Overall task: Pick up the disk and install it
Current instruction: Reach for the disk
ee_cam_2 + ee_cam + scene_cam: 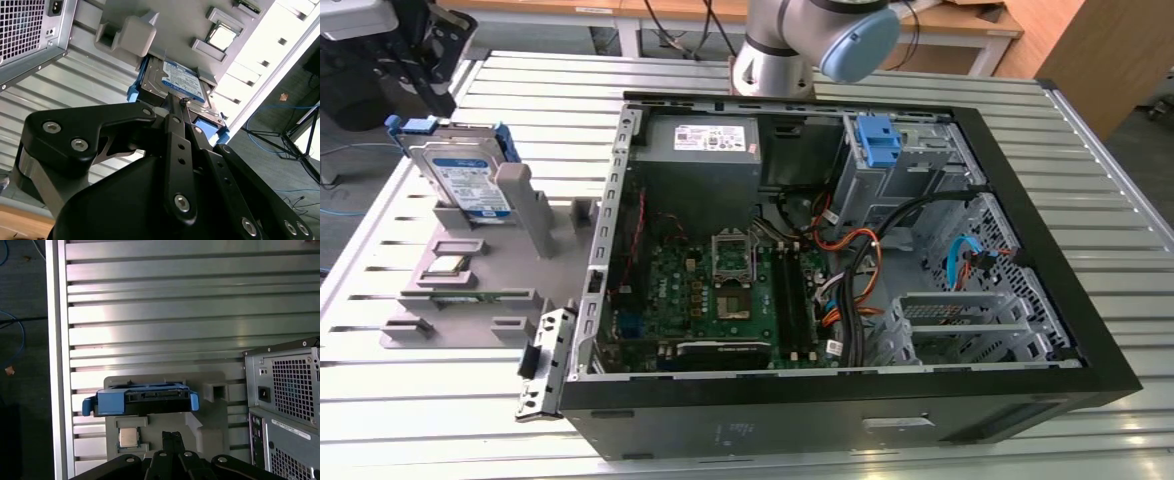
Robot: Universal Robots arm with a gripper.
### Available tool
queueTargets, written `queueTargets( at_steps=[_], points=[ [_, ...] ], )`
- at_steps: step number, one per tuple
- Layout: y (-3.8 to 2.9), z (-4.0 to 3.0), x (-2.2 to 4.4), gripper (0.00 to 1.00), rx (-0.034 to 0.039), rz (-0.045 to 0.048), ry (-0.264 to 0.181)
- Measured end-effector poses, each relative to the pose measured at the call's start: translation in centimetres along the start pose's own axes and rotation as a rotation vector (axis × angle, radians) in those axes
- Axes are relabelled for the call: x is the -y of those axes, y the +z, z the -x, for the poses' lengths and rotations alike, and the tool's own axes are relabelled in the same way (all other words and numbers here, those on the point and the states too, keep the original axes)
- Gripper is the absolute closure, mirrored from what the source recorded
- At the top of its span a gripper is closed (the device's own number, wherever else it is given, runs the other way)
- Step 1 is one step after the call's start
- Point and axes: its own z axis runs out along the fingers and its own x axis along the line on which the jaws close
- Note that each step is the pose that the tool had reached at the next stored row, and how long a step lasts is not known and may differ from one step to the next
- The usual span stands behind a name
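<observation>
One disk [460, 175] stands on edge in a grey holder [480, 270] on the slatted surface [400, 400], to the exterior view's left of the open computer case [787, 425]. In the second wrist view the hand [179, 102], fingers [175, 130] pressed together and empty, points at the disk [175, 80]. In the first wrist view its tips [172, 436] sit short of the disk [140, 401].

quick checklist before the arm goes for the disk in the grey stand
1. Upright disk seated in the grey stand: ok.
2. Gap between end effector and disk, nothing held: ok.
3. Jaws open for a grasp: not ok, they look shut.
4. Side of the computer case open: ok.
5. Room for the disk in the blue-fronted bay: cannot tell.
</observation>
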Motion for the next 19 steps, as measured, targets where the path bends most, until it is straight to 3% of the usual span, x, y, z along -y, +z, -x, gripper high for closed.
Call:
queueTargets(
  at_steps=[7, 19],
  points=[
    [0.19, -1.08, -0.48, 0.89, 0.0000, 0.0000, 0.003],
    [1.05, -1.88, -0.82, 0.89, 0.0001, 0.0032, 0.006]
  ],
)
